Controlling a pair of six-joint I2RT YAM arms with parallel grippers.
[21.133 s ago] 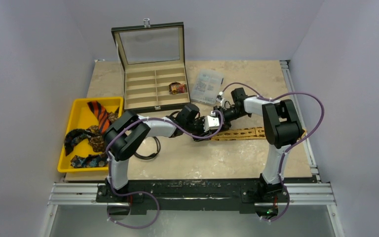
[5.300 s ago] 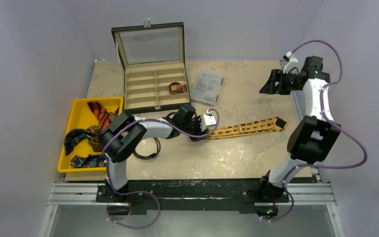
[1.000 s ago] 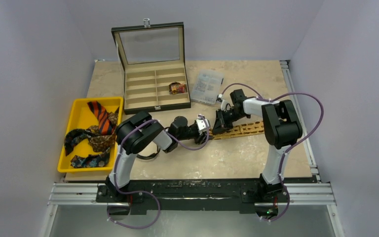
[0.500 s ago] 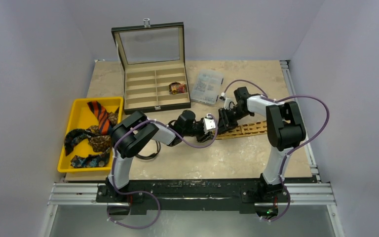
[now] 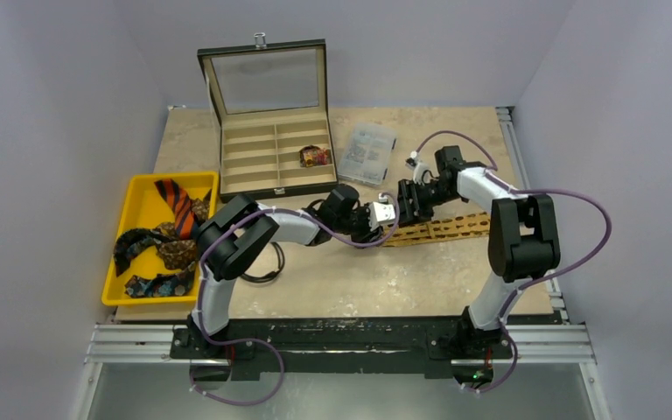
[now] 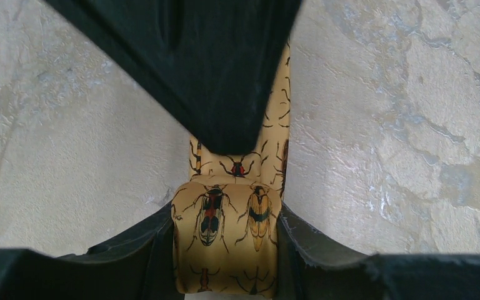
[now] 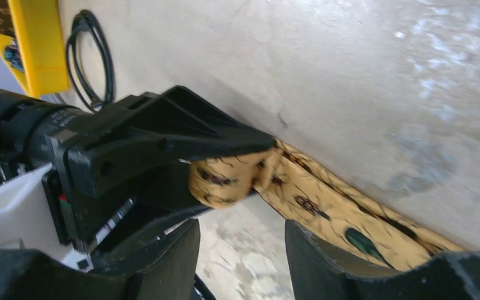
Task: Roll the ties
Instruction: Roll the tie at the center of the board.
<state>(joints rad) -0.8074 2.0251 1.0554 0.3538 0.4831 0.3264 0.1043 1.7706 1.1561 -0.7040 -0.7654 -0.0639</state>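
Top camera overlooks the table (image 5: 455, 122); both close wrist cameras share the tan-gold tie (image 6: 225, 240).

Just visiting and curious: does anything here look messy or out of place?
Patterned fabric ties lie tangled in the yellow plastic tray, and a black cable loop sits loose on the table. Nothing looks damaged.

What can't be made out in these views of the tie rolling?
Top view: gold tie, rolled end hidden under both jaws.
Left wrist: tie past the roll, covered by a dark jaw; roll's bottom cut by the frame edge.
Top view: ties in the tray tangled, too small to count.
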